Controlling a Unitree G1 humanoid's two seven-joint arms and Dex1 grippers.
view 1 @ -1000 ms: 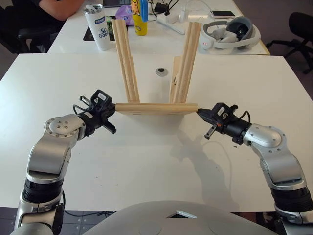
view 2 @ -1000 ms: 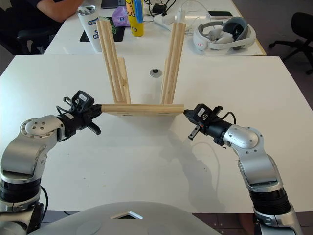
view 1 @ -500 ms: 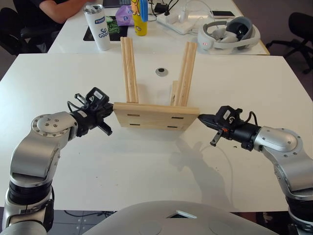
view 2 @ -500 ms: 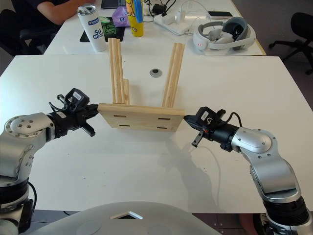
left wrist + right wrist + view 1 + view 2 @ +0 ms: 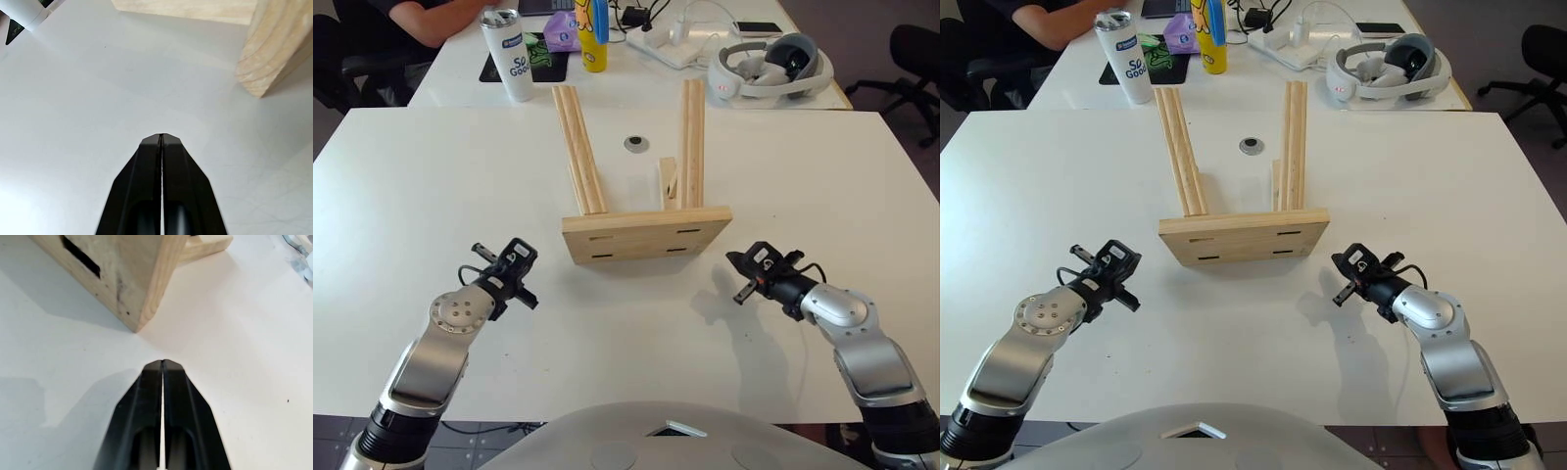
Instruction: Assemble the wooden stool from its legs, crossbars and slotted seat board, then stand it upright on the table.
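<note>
On table, stool on side, tumbler beyond

Dark block lettering down the side of the white tumbler on the far table, plus a printed picture label on the yellow bottle, too small to read fully.
</note>
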